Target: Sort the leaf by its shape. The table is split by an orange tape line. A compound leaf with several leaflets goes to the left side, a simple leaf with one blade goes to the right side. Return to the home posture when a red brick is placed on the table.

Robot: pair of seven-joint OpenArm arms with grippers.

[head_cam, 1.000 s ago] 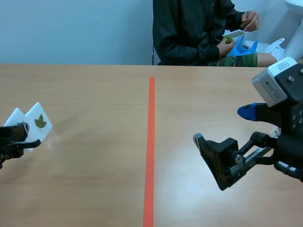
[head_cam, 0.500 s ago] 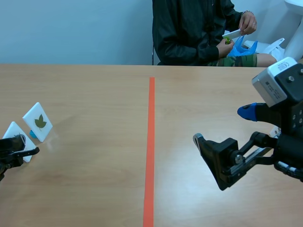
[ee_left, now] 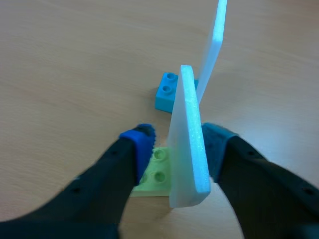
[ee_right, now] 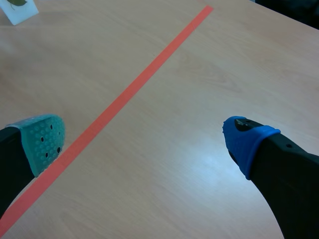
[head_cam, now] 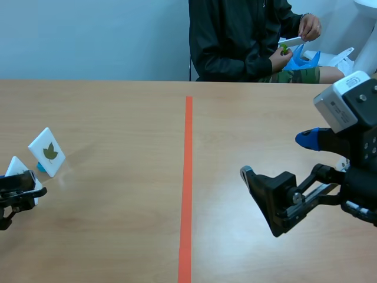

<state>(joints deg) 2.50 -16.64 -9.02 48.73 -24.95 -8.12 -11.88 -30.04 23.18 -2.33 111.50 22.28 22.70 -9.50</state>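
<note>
Pale wood worktop [head_cam: 118, 247] before a light blue wall, halved by an orange tape line [head_cam: 188, 177]; two black arms, two standing cards.
Left claw [ee_left: 180, 143], low at the worktop's near left side, was pinching an upright white card [ee_left: 188, 149] seated in a light green brick [ee_left: 155, 172], one finger on each side; the card's printed face did not show. Just ahead of it stood the leaf card [head_cam: 46, 151] on a blue brick [ee_left: 167, 91], tilted back, bearing one green lobed leaf [head_cam: 50, 152]; both cards were well left of the tape. Right claw [ee_right: 144, 139] hung above bare wood right of the tape, fingers spread wide, gripping nothing. Across the worktop sat a person [head_cam: 235, 35] in a dark jacket, holding a small card [head_cam: 290, 42] between the hands.
</note>
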